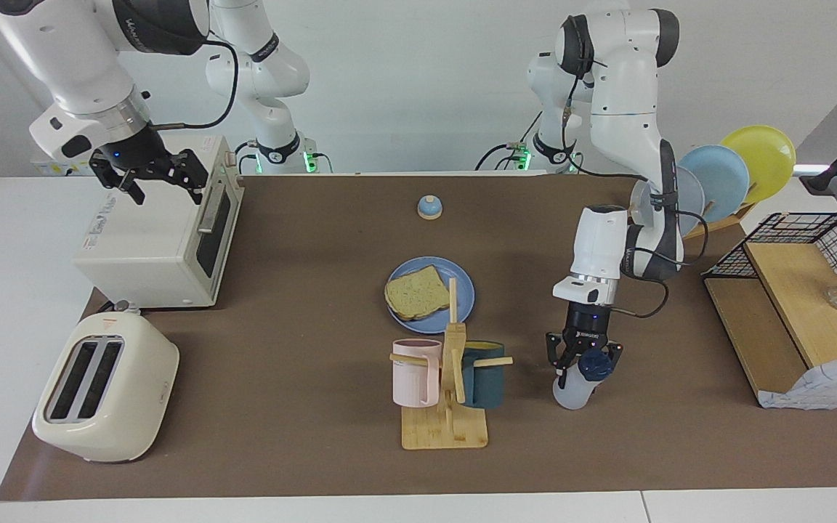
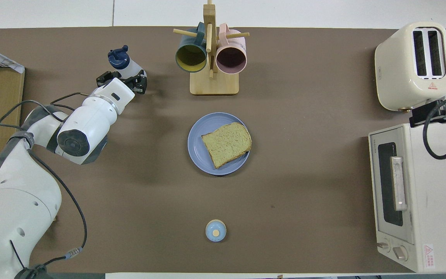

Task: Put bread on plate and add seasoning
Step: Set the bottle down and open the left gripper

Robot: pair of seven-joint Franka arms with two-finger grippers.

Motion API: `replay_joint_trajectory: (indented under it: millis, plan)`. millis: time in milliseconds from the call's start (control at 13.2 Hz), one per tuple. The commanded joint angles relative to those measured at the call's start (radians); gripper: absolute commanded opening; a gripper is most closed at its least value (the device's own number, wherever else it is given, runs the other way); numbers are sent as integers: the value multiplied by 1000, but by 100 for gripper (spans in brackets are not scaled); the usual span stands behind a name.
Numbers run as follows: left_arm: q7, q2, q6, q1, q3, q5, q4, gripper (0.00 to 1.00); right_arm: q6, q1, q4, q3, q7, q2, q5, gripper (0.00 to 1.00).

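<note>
The bread (image 1: 416,292) lies flat on the blue plate (image 1: 464,311) at the middle of the mat; both also show in the overhead view, bread (image 2: 227,144) on plate (image 2: 199,135). My left gripper (image 1: 584,361) is opening around the seasoning bottle (image 1: 572,391), a whitish bottle with a navy cap, on the mat beside the mug rack, toward the left arm's end. In the overhead view the bottle (image 2: 129,66) sticks out past the gripper (image 2: 122,80). My right gripper (image 1: 166,190) is open and empty, waiting over the toaster oven (image 1: 150,247).
A wooden mug rack (image 1: 447,428) with a pink and a teal mug stands just farther from the robots than the plate. A cream toaster (image 1: 106,385) stands beside the oven. A blue bell (image 1: 429,208) sits near the robots. A plate rack (image 1: 724,174) and wire shelf (image 1: 789,312) stand at the left arm's end.
</note>
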Motion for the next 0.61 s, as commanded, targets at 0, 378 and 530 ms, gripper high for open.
replay_joint_trajectory:
  millis: [0, 378, 530]
  plan:
    - [0, 14, 40, -14, 26, 15, 6, 100, 10, -9, -26, 2, -14, -21, 6, 100]
    - [0, -34, 62, 0, 28, 25, -60, 100, 10, -9, -26, 2, -14, -21, 6, 100]
    - [1, -102, 62, 1, 28, 26, -135, 100, 10, -9, -26, 2, -14, -21, 6, 100]
